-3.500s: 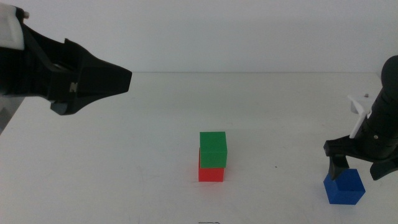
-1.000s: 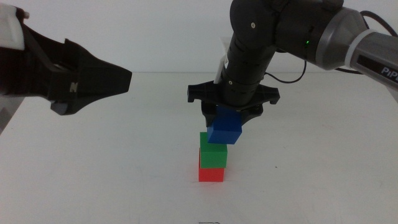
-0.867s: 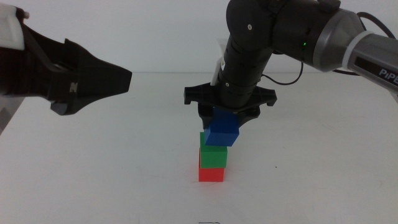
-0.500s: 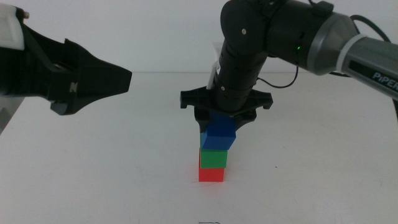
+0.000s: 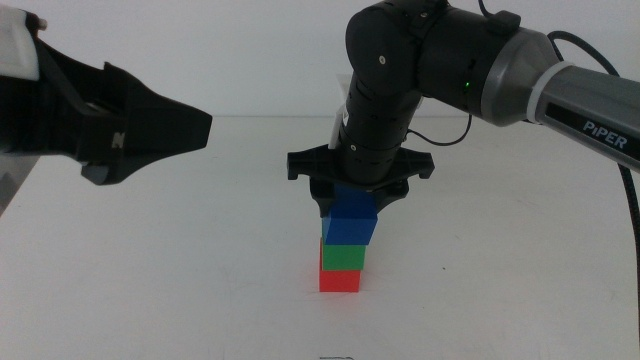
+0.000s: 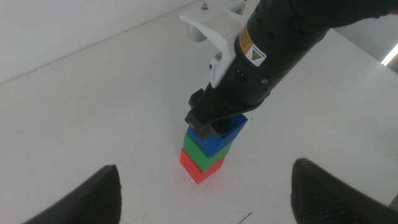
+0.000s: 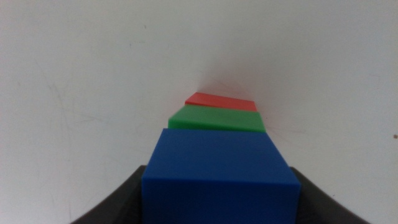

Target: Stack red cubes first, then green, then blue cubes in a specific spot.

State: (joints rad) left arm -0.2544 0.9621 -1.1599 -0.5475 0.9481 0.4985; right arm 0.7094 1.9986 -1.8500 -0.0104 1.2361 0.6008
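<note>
The red cube (image 5: 339,280) sits on the white table with the green cube (image 5: 342,258) stacked on it. On top of the green one rests the blue cube (image 5: 349,226), set slightly to the right. My right gripper (image 5: 350,205) reaches down from above and is shut on the blue cube. The right wrist view shows the blue cube (image 7: 217,174) between the jaws, with the green cube (image 7: 217,118) and the red cube (image 7: 221,101) beyond it. My left gripper (image 5: 190,130) hovers open at the upper left, well away from the stack.
The white table (image 5: 180,280) spreads on all sides of the stack. In the left wrist view the right arm (image 6: 273,43) leans over the stack, and the left gripper's fingers (image 6: 93,199) stand wide apart.
The right gripper carried the blue cube far left and up, from the table at the right to resting on the green cube. The left arm stayed still.
</note>
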